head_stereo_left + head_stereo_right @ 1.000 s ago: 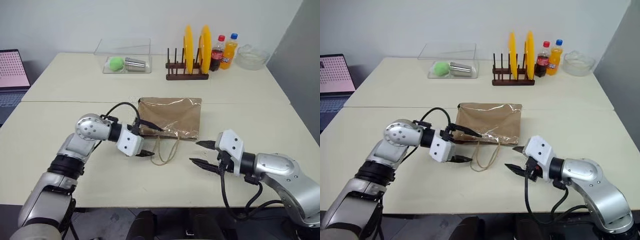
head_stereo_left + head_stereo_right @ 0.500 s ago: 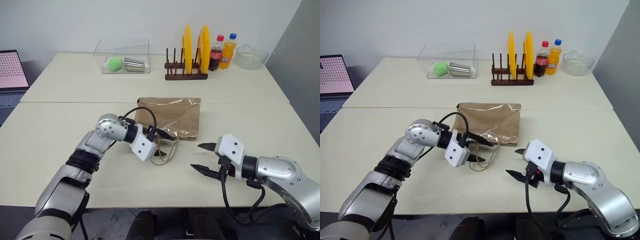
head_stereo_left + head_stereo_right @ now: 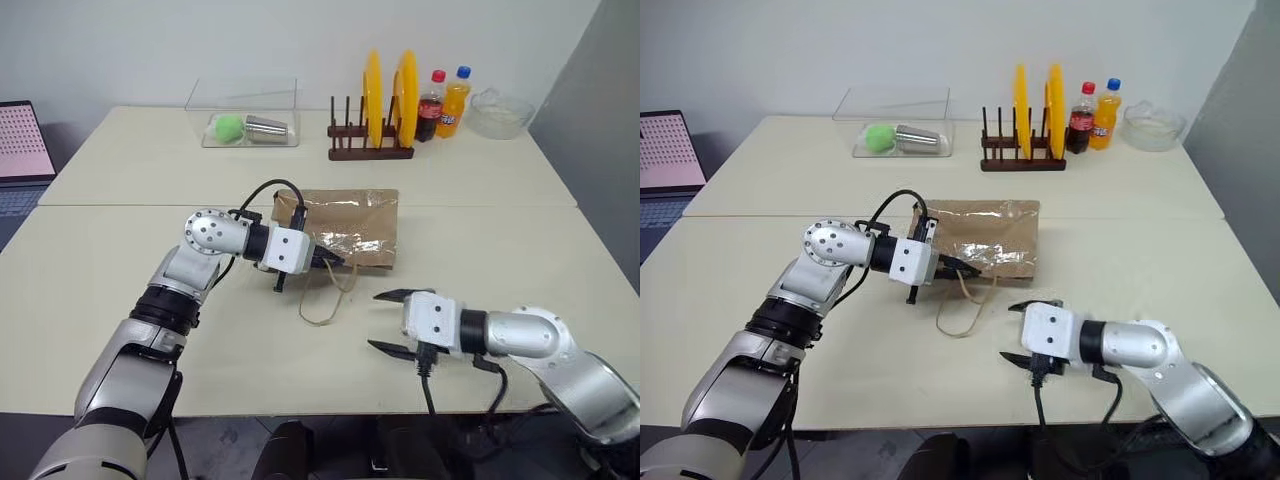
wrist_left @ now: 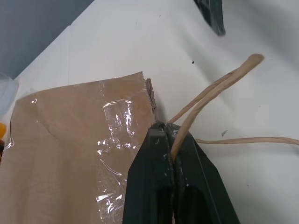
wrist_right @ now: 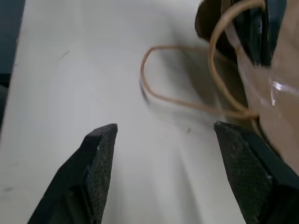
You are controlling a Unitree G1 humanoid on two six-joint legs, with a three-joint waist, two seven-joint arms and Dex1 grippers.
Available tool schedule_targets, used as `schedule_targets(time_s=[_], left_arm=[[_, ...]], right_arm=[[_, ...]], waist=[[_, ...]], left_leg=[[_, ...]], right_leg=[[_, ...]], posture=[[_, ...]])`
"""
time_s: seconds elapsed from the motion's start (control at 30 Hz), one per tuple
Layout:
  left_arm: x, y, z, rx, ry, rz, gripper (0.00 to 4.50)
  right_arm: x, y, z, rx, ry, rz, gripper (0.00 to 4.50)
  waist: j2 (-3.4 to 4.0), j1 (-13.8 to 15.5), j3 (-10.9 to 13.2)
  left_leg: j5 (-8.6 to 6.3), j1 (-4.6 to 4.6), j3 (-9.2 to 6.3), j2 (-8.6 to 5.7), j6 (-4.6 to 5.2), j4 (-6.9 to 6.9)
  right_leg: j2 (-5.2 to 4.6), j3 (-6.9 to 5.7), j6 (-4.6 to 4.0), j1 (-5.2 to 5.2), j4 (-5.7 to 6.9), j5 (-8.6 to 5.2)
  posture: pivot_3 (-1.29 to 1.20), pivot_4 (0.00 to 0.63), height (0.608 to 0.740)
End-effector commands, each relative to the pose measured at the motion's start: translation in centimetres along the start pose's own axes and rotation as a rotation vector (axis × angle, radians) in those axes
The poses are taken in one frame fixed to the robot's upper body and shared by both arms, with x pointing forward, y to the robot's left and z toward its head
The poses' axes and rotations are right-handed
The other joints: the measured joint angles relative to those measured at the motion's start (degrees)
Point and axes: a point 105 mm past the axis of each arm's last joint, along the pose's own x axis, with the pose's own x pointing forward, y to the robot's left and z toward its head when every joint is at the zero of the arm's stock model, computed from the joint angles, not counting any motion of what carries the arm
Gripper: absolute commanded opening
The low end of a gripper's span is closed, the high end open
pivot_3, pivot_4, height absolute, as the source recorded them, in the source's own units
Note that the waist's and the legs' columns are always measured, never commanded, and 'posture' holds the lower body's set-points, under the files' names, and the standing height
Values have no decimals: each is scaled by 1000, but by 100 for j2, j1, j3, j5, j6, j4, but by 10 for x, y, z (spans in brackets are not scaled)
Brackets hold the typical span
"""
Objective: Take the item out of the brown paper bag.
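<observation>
Left tool (image 4: 172,156) pinches the brown paper bag (image 3: 350,228) at its near edge.

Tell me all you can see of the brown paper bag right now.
The brown paper bag is crinkled kraft paper with shiny clear tape patches, lying flat on the table, mouth toward the robot. Two tan twisted-cord handles trail from it; the left gripper is shut on one, by the middle of the bag's near edge. The right gripper hovers open nearby, not touching.

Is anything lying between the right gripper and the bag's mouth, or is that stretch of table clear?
Nothing solid blocks it. Between the open right gripper and the brown paper bag lies only bare table and the bag's loose cord handle. The left gripper is shut on the other handle at the bag's near edge.
</observation>
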Motion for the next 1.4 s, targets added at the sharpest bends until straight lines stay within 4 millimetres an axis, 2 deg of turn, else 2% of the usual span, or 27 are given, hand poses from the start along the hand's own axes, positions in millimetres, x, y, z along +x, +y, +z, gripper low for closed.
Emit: schedule_targets(time_s=[0.03, 0.17, 0.33, 0.4, 0.5, 0.63, 0.93, 1.17, 1.27, 1.4], left_arm=[[-5, 10, 4, 19, -10, 32, 8], [-7, 12, 0, 16, 2, 30, 8], [-10, 17, -4, 15, 12, 39, 8], [-11, 18, -5, 16, 13, 43, 8], [-13, 21, -5, 19, 15, 51, 8], [-15, 24, -5, 15, 12, 74, 8], [-10, 36, 6, -4, -33, 114, 8], [-10, 41, 10, 0, -35, 127, 8], [-10, 41, 10, 1, -34, 128, 0], [-9, 41, 11, 2, -32, 129, 0]], right_arm=[[14, 0, 8, -154, -41, 31, 3463], [35, -3, 5, -258, -48, 67, 3463], [50, 2, -7, -377, -18, 129, 3463], [49, 4, -9, -389, -19, 145, 3463], [36, 4, -12, -373, -14, 138, 3463], [29, 1, -8, -370, -33, 88, 3463], [62, -2, -13, -455, 1, 99, 3463], [77, -6, -21, -489, 50, 94, 3463], [80, -7, -21, -485, 50, 76, 2797], [80, -8, -21, -483, 55, 67, 1352]], waist=[[0, 4, 0], [0, 6, 0], [0, 20, 0], [0, 23, 0], [0, 32, 0], [0, 26, 0], [0, 16, 0], [0, 16, -1], [0, 16, -1], [0, 17, -1]], left_leg=[[0, -2, -2, 0, 0, -1], [0, -2, 0, 0, 0, 2], [0, -2, 0, -1, 0, 3], [0, -3, 1, -2, 0, 3], [0, -3, -1, -2, 0, 4], [0, -2, 0, -2, 0, 4], [0, 4, 1, -1, 0, 9], [0, 5, 0, 0, 0, 9], [0, 6, 1, -1, 0, 9], [0, 4, 1, -2, -1, 10]], right_leg=[[0, -1, 0, -1, 0, 0], [0, 1, -1, -1, 2, 1], [-1, 1, -3, -2, 5, 1], [-1, 2, -3, -2, 6, 2], [-2, 1, -5, -2, 9, 3], [-2, 2, -4, -2, 10, 2], [0, 5, -4, -3, 23, 2], [0, 4, -7, -3, 24, 4], [0, 5, -15, -2, 24, 9], [0, 5, -30, -3, 24, 18]], posture=[[0, 150, 740], [0, 150, 740], [0, 150, 740], [0, 150, 740], [0, 150, 740], [0, 150, 740], [0, 150, 740], [0, 150, 740], [0, 150, 740], [0, 150, 740]])
